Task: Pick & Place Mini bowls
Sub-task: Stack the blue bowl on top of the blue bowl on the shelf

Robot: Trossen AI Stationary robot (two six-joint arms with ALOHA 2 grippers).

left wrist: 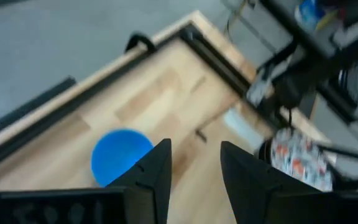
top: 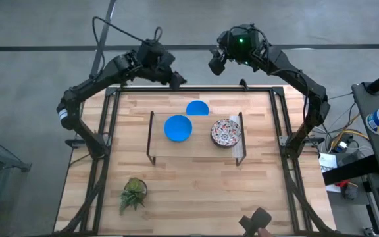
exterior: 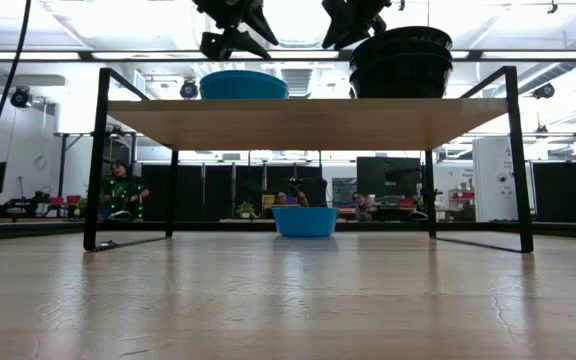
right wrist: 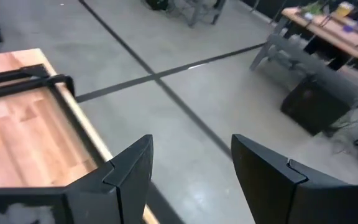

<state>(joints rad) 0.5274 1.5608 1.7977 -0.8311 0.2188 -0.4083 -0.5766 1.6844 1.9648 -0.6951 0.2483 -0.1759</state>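
Small green potted plant (top: 133, 193) sits at the near edge of the pale wooden table (top: 196, 191), well apart from everything else. Mid-table stands a low wooden shelf on a black metal frame (top: 151, 139). On its top: one plain bright blue mini bowl (top: 177, 128), and beside it a stack of black mini bowls with a white and red pattern (top: 226, 132) inside. Second blue mini bowl (top: 197, 108) rests on the table behind the shelf, partly hidden from above. Left gripper (top: 175, 80) hovers over the table's far edge, fingers narrowly parted, holding nothing. Right gripper (top: 215, 63) hangs beyond the far edge, fingers apart, empty.
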